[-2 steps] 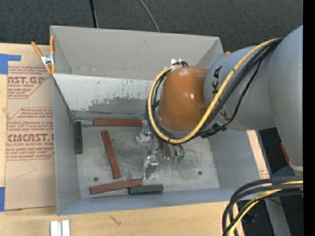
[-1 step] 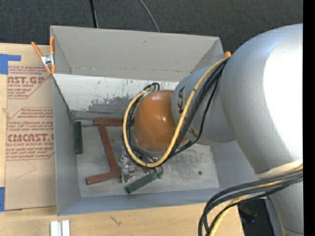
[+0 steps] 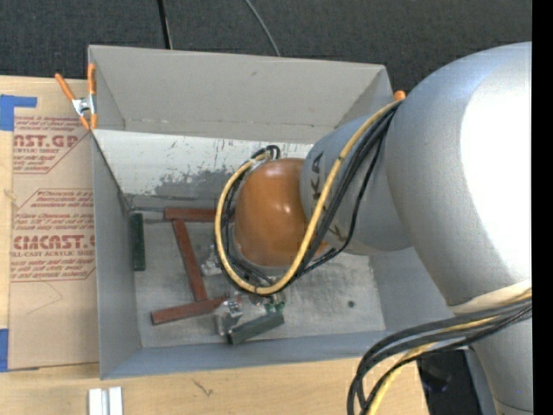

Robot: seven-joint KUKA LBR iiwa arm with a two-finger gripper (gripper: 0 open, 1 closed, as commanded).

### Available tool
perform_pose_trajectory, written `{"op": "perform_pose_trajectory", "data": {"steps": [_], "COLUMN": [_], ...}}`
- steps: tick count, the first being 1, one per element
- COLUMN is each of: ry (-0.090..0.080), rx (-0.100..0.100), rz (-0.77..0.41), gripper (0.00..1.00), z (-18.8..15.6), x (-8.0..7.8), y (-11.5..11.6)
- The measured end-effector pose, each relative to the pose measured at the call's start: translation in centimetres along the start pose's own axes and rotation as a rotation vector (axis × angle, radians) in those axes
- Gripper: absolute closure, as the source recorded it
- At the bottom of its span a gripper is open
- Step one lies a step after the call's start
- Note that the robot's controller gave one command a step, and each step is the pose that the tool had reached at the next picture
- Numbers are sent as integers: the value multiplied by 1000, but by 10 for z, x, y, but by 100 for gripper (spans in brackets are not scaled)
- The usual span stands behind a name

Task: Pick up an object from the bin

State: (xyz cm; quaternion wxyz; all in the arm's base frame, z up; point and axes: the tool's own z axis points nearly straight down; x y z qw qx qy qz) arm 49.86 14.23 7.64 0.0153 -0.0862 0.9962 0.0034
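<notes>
My gripper (image 3: 230, 306) is low in the bin near the front wall, mostly hidden beneath the arm's orange dome. Right by it lies a reddish-brown stick (image 3: 183, 312), flat on the floor and pointing left. A second brown stick (image 3: 187, 260) runs diagonally from the back down to the gripper. A dark green oblong piece (image 3: 257, 325) lies against the front wall just below and right of the gripper.
A third brown stick (image 3: 192, 215) lies crosswise near the back of the floor. A dark green bar (image 3: 136, 241) rests along the left wall. The arm and its cables cover the bin's middle and right.
</notes>
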Motion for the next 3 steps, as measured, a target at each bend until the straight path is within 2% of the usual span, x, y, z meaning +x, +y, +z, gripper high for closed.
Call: {"op": "perform_pose_trajectory", "data": {"steps": [1, 2, 3], "ry": [6, 6, 33], "rx": [-1, -1, 6], "rz": [0, -1, 51], "gripper": [100, 100, 100], "z": [-1, -1, -202], "x": [1, 1, -6], "y": [1, 1, -28]}}
